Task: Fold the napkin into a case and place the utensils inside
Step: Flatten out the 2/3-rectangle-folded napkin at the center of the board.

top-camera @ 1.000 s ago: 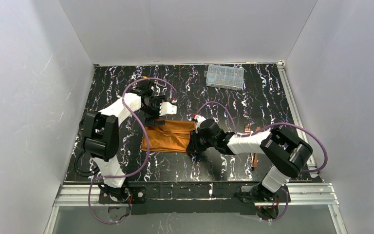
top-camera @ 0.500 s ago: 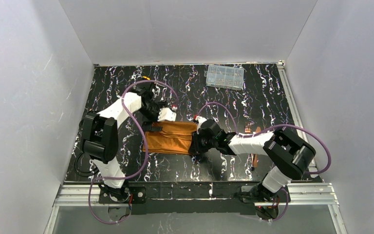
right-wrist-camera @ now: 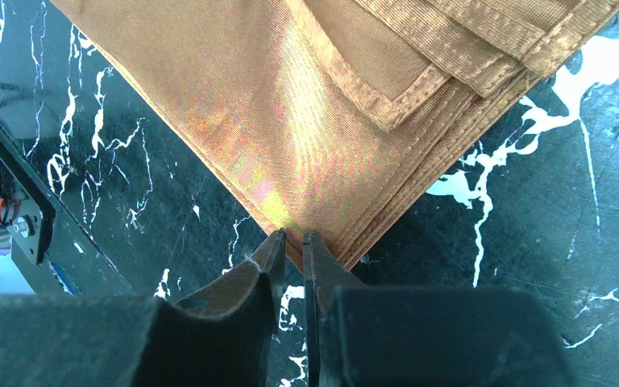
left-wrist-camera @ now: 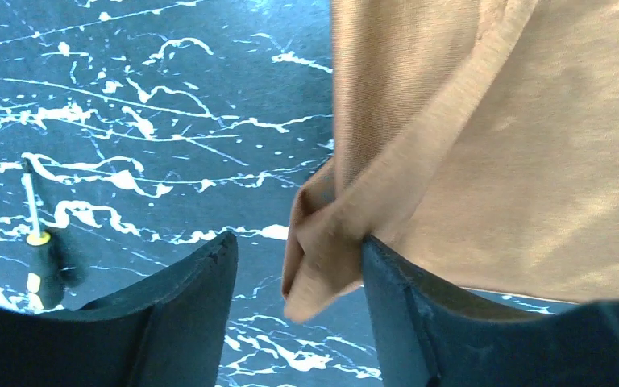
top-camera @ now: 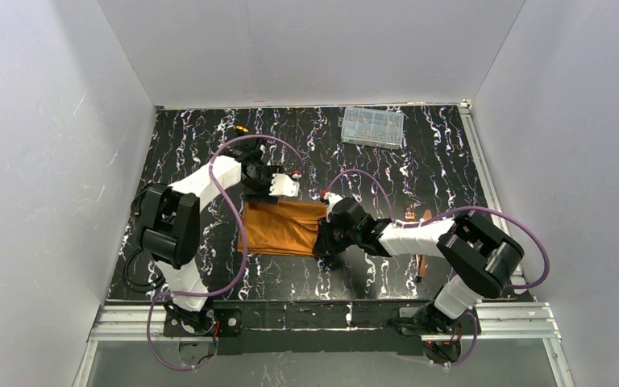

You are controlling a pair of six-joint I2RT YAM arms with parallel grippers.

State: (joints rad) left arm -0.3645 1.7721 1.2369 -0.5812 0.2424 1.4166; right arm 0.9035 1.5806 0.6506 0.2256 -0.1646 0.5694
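Note:
The rust-orange napkin [top-camera: 282, 228] lies folded into a layered rectangle mid-table. My left gripper [top-camera: 280, 189] is at its far left corner. In the left wrist view the jaws stand apart around a bunched napkin corner [left-wrist-camera: 322, 258], which touches only the right finger [left-wrist-camera: 407, 314]. My right gripper [right-wrist-camera: 294, 238] is shut on the near right corner of the napkin [right-wrist-camera: 290, 105], where several stacked hems show. The copper utensils [top-camera: 421, 262] lie on the table to the right, partly behind the right arm.
A clear compartment box [top-camera: 372, 126] sits at the back right. A yellow-and-black screwdriver [left-wrist-camera: 40, 258] lies on the black marbled table [top-camera: 371, 173] behind the napkin. White walls close in three sides.
The left gripper has come down and slightly right onto the napkin's far left corner, its jaws now narrowing around it. The right gripper has kept its hold and place.

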